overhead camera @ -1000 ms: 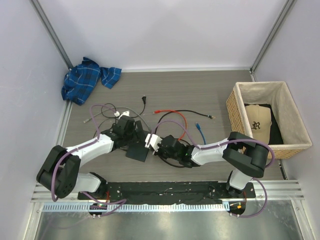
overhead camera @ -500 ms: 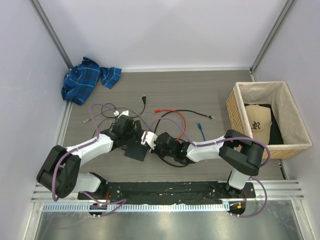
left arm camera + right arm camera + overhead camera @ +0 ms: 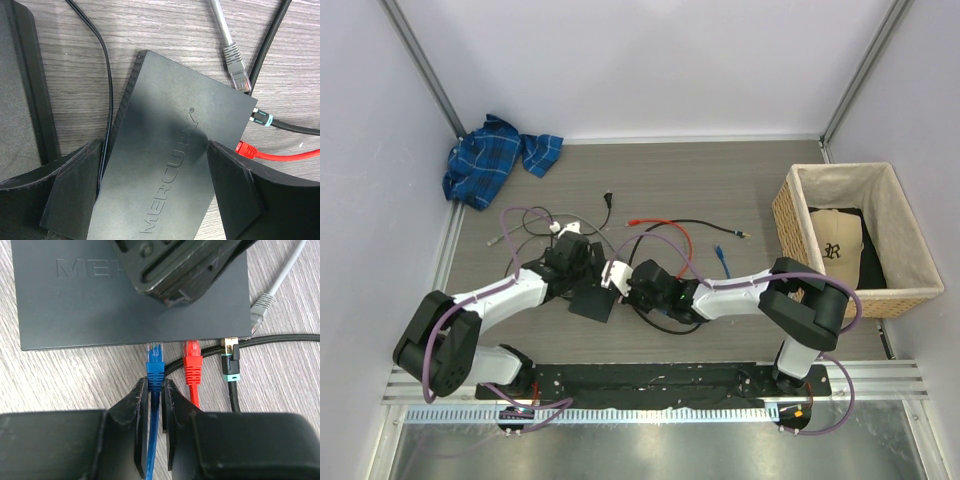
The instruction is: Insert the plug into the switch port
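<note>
The switch (image 3: 165,150) is a flat, thin, dark grey box. It has a smooth top with raised letters and a row of little slits along one edge. It lies on the grey table (image 3: 165,30), which has a wood pattern, near the front and between the two arms.

The left gripper (image 3: 155,185) is spread very wide. Its chunky black fingers (image 3: 75,185) sit one on each long side of the switch and seem to press on it.

The right gripper (image 3: 154,390) is almost closed. Its pointed black tips pinch the back end of the blue plug (image 3: 155,367), where the thin blue cable (image 3: 151,440) comes out. The plug's clear tip meets the switch's front edge, where the switch port is. It sticks out more than the red plug (image 3: 192,365) beside it. A black plug (image 3: 230,365) with a teal band comes next. A grey plug (image 3: 260,307) lies loose by the corner.
</note>
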